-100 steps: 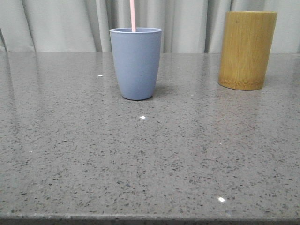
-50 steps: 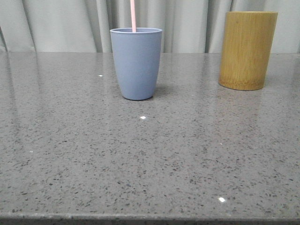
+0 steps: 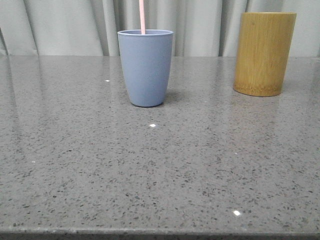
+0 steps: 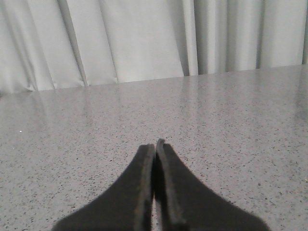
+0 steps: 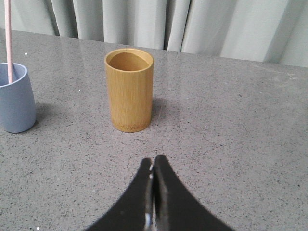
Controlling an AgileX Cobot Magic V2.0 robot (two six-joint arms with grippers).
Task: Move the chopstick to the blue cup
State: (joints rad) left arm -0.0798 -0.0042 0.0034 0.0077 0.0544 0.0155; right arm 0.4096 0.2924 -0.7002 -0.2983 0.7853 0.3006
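Observation:
The blue cup [image 3: 145, 67] stands upright on the grey table, left of centre at the back. A pale pink chopstick [image 3: 142, 16] stands in it and rises out of the top of the front view. The cup [image 5: 15, 98] and chopstick [image 5: 8, 38] also show in the right wrist view. My left gripper [image 4: 155, 147] is shut and empty, low over bare table. My right gripper [image 5: 152, 163] is shut and empty, a short way in front of the bamboo holder. Neither gripper shows in the front view.
A tall tan bamboo holder [image 3: 264, 53] stands at the back right; in the right wrist view [image 5: 128, 90] its inside looks empty. Grey curtains [image 3: 65, 25] hang behind the speckled stone table [image 3: 160, 175], whose front edge runs along the bottom.

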